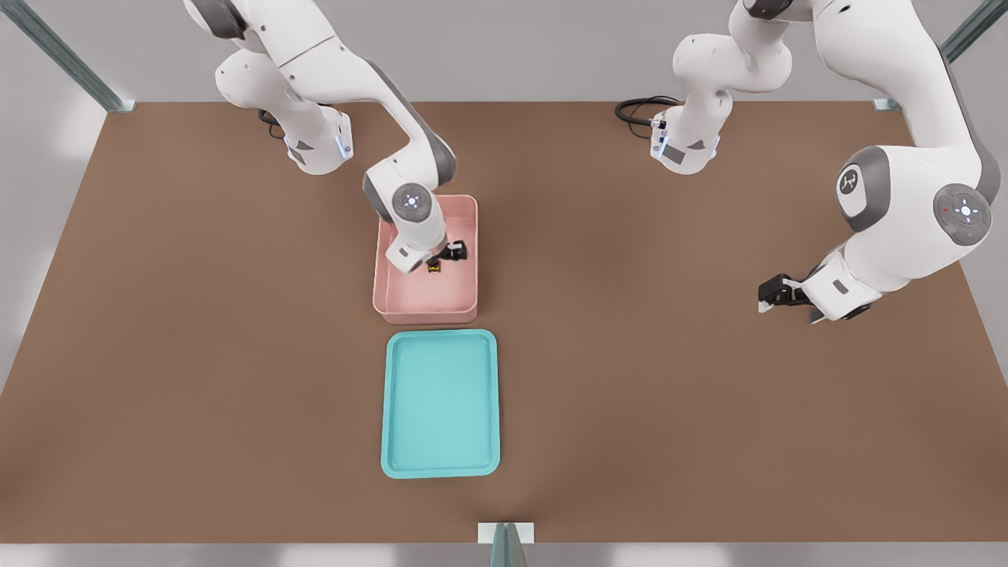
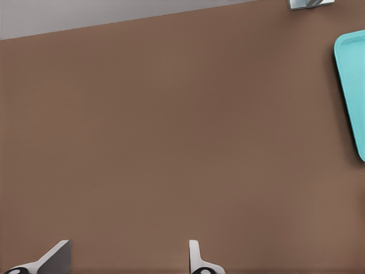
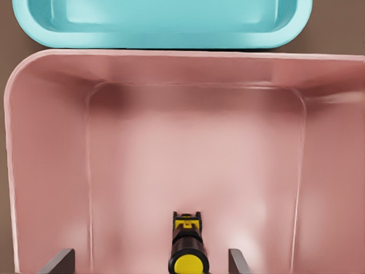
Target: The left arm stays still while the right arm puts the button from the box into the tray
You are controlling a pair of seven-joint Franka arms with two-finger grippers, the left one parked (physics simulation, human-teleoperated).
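Pincer [image 3: 151, 261] sits low inside the box [image 1: 391, 303], fingers spread wide either side of the button [image 3: 187, 251], lined up to grab it; tray [image 1: 394, 465] waits just beside on the counter [image 1: 197, 354].

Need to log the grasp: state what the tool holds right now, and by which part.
Nothing is held. The tool is open inside the pink box, its fingers either side of the button without touching it.
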